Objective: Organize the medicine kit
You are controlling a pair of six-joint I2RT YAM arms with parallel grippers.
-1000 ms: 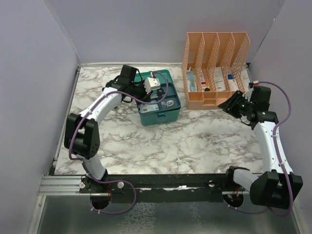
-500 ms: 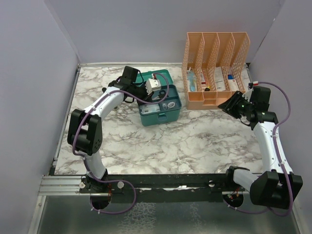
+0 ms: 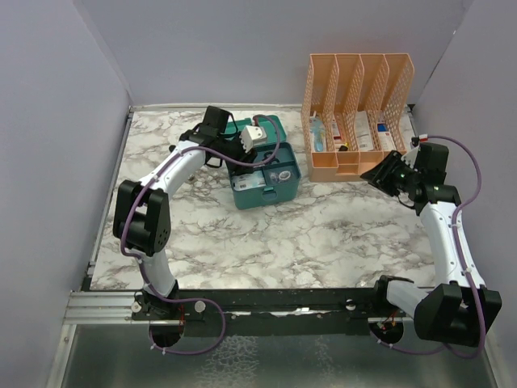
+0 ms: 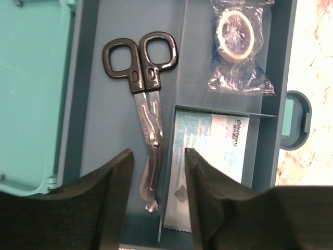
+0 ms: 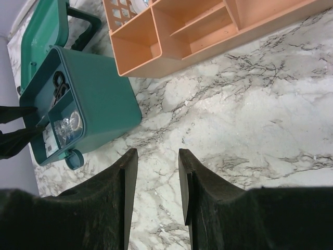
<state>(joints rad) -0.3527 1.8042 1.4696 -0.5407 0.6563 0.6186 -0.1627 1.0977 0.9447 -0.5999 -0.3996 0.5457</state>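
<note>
1. Surface (image 3: 323,234): marbled slab carrying every item. Both arm bases are bolted at its near edge.
2. Right pincer (image 5: 155,172): fingers apart, nothing between them. It hangs over bare marble on the right side, just in front of the organizer and well apart from the kit.
3. Medicine kit (image 3: 262,194): teal box standing left of centre, in the far half of the surface. Its lid (image 4: 31,78) is thrown back on the far side and its latch (image 4: 294,120) is on the front wall. A dark-blue tray (image 4: 99,31), split into compartments, sits inside.
4. Tray contents:
   - Black-handled scissors (image 4: 145,104) in the long compartment.
   - A bagged tape roll (image 4: 237,41) in a smaller one.
   - A flat white-and-blue packet (image 4: 208,151) in the compartment beside that.
5. Left pincer (image 4: 157,172): fingers apart, gripping nothing, pointing down into the open kit.
   - The scissors lie directly beneath it, with their long axis running along the compartment, parallel to the hinge side.
   - The blade tips sit between the fingers and the handles lie at the far end of the wrist view.
   - The fingers straddle the blades crosswise.
   - Whether they touch metal cannot be told.
6. Assessment: the left arm is much the nearer, so work inside the kit likely falls to it. Closing here would probably catch the blades across their width, not the handles.
7. Organizer (image 3: 359,113): orange mesh, far right, with slots holding small boxes.
</note>
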